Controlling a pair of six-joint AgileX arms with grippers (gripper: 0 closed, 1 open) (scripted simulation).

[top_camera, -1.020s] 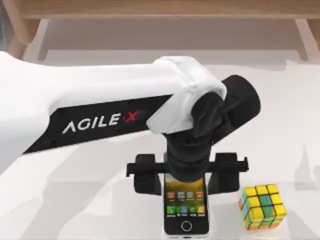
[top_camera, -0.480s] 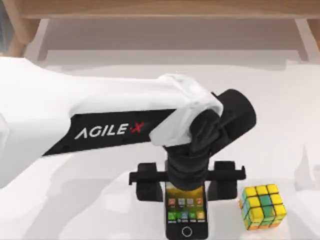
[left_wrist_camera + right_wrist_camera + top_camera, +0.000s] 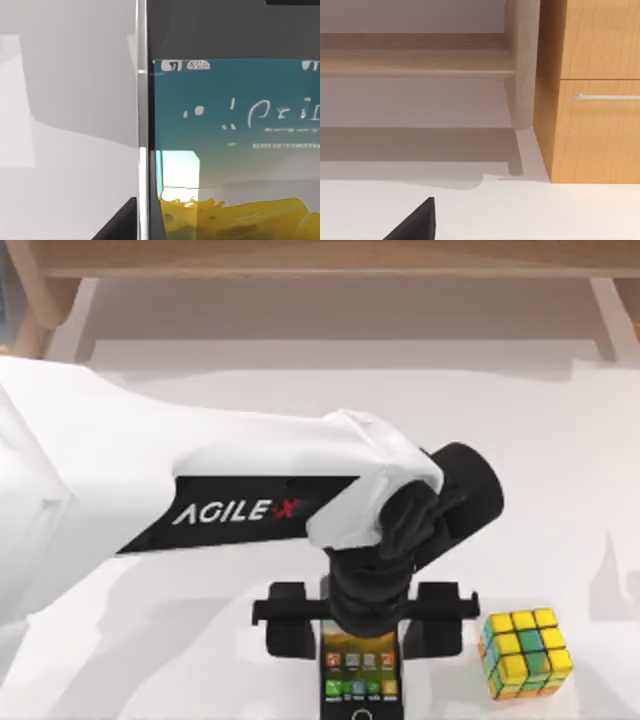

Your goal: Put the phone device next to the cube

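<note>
While the phone point(image 3: 362, 680) is lying at the near table edge, partly running out of the top view, the left gripper point(image 3: 362, 625) is clamping on its far end, fingers at either long side. The cube point(image 3: 524, 652) is sitting near it on the right, apart. The wrist is covering the phone's upper screen. The left wrist view is looking close at the screen. The right arm is sitting parked; I cannot tell its finger state
</note>
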